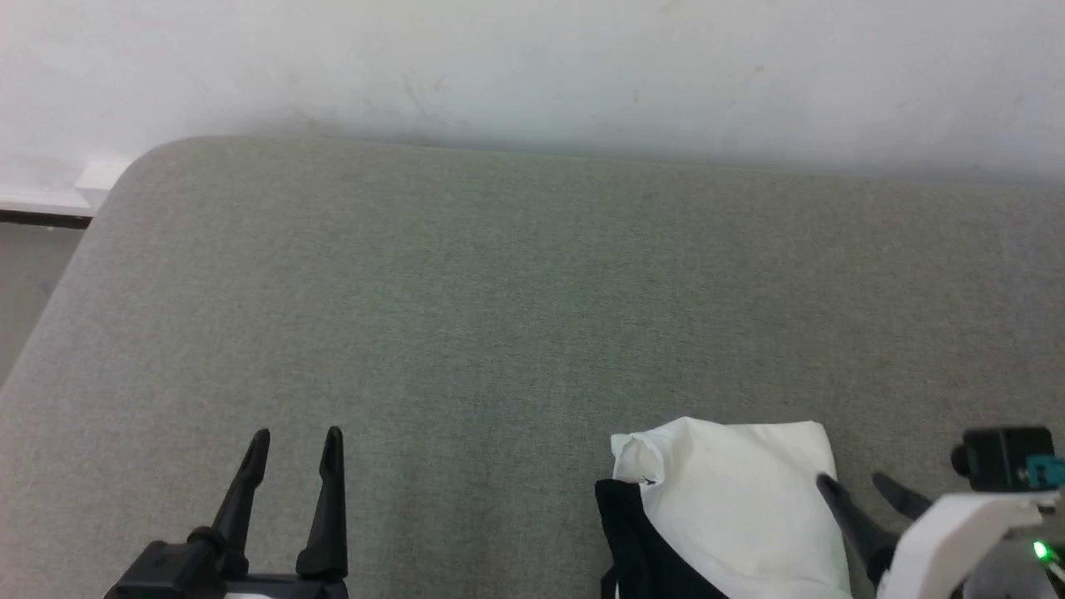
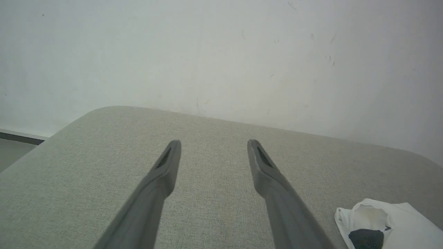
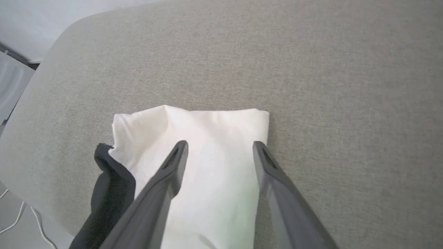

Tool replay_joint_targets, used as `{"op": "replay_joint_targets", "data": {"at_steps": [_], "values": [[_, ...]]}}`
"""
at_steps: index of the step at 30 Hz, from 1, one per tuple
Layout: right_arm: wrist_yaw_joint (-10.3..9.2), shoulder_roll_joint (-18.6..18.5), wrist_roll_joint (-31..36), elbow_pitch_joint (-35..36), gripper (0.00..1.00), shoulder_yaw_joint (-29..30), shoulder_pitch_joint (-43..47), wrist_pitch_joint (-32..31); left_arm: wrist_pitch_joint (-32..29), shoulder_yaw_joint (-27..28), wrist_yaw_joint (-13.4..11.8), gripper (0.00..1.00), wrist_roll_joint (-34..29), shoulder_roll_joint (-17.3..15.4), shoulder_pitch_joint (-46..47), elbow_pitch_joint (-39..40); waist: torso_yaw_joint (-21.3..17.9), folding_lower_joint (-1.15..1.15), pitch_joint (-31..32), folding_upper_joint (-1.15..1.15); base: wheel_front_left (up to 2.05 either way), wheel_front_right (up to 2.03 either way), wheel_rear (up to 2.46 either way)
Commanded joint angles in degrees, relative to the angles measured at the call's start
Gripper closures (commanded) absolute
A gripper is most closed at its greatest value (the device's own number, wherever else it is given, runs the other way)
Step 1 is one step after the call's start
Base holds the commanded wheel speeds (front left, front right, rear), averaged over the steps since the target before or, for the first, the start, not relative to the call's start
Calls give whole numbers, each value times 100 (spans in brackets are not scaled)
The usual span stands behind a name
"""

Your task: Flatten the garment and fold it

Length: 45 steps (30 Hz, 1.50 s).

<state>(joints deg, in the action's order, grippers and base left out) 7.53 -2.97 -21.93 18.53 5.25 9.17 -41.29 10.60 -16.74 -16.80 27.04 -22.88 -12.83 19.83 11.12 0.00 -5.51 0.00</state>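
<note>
Garment is seen folded into a compact bundle at the near right of the grey cushion, cut off by the near edge of the head view; its long axis runs from near to far, with a straight folded edge at the far end facing the white wall. A white panel lies uppermost; a black sleeve is tucked along the left side, hanging over the cushion's near edge in the right wrist view.

The right gripper is held well above the right part of the garment, its fingers spread wide and nothing gripped between them; the fingers are pointed far and slightly left, roughly along the bundle's length. One finger is seen over white cloth, the other along the garment's right edge – neither touches the fabric. The pale wrist behind it, with a black camera and a green light, is angled in from the near right corner.

The left gripper is held at the near left above bare cushion, well apart from the garment; its fingers are also parted wide – nothing held – and are pointed straight toward the far wall.
</note>
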Motion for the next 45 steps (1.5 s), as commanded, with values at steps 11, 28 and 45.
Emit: {"op": "replay_joint_targets", "data": {"at_steps": [11,28,45], "values": [[-4,9,-518,-990,0,180,353,316,-135,25,-36,0,-61,-151,68,151,-56,0,-138,0,0,0,0],[-4,9,-381,-1998,100,169,-308,764,-288,-42,-92,0,-122,-225,146,313,-125,0,-93,0,0,0,0],[-4,-1346,1108,-706,100,541,-2688,-488,-383,223,-92,0,-376,-491,1028,901,-1282,0,-1550,0,0,0,0]]}}
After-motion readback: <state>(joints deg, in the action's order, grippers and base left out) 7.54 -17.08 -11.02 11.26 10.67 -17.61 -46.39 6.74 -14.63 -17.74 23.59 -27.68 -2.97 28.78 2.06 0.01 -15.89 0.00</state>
